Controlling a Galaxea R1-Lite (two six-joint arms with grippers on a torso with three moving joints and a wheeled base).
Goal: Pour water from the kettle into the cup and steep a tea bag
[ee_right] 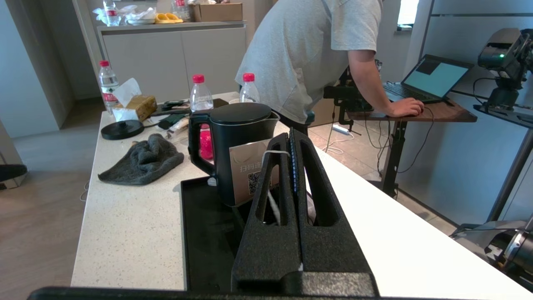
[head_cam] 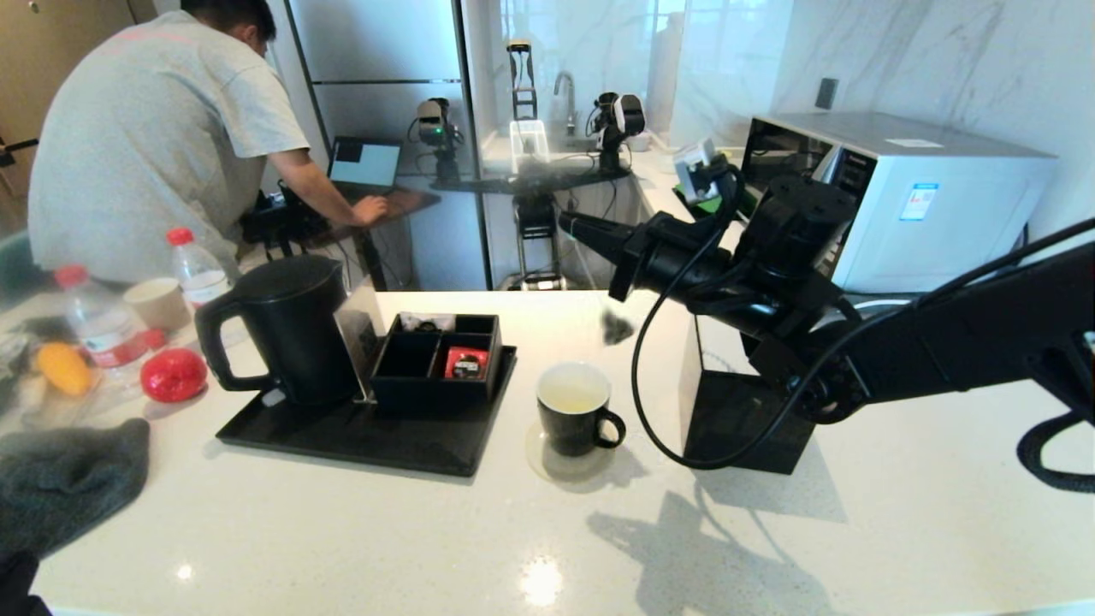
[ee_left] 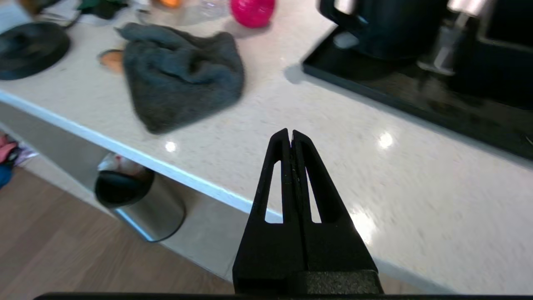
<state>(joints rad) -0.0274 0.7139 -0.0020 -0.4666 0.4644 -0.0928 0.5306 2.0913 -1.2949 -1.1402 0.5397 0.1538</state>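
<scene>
The black kettle (head_cam: 287,329) stands lid shut on the left of a black tray (head_cam: 342,438); the right wrist view has the kettle (ee_right: 235,141) just beyond my fingers. On a round coaster to the right of the tray sits the black cup (head_cam: 573,409), with pale liquid in its white inside. My right gripper (head_cam: 571,225) is shut on the tea bag's pale thread (ee_right: 272,152). The small dark tea bag (head_cam: 614,326) hangs in the air above and slightly behind-right of the cup. My left gripper (ee_left: 290,134) is shut and empty, low over the counter's near edge.
On the tray are a black organiser box (head_cam: 428,359) holding a red sachet (head_cam: 466,363) and a propped card (head_cam: 358,338). A black box (head_cam: 736,411) and microwave (head_cam: 907,192) stand on the right. A grey cloth (head_cam: 73,479), bottles and a red ball (head_cam: 174,375) lie on the left. A person works behind.
</scene>
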